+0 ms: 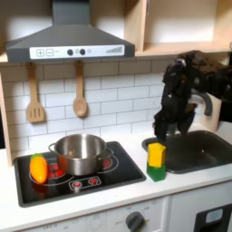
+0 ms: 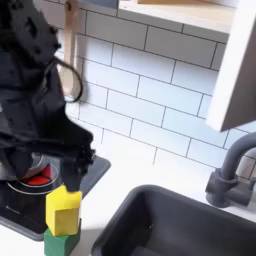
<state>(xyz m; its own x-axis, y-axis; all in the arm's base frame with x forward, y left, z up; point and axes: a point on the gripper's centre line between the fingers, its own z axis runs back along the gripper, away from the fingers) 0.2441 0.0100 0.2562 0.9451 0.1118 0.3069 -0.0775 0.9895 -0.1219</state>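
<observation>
A yellow block (image 1: pixel 156 154) (image 2: pixel 63 210) stands on a green block (image 1: pixel 157 172) (image 2: pixel 59 243) on the counter between the stove and the sink. My black gripper (image 1: pixel 161 134) (image 2: pixel 80 172) hangs just above the yellow block, a little toward the sink side. Its fingers (image 2: pixel 91 163) point down, look spread apart and hold nothing. I cannot tell whether they touch the block's top. In the second exterior view the arm covers part of the stove behind the blocks.
A black stove (image 1: pixel 122 172) carries a steel pot (image 1: pixel 80 152) and an orange-yellow toy vegetable (image 1: pixel 38 169) at the first exterior view's left. A dark sink (image 1: pixel 198 149) (image 2: pixel 175 225) with a grey faucet (image 2: pixel 232 178) lies right of the blocks. A wooden spatula (image 1: pixel 34 95) and spoon (image 1: pixel 80 91) hang on the tiled wall.
</observation>
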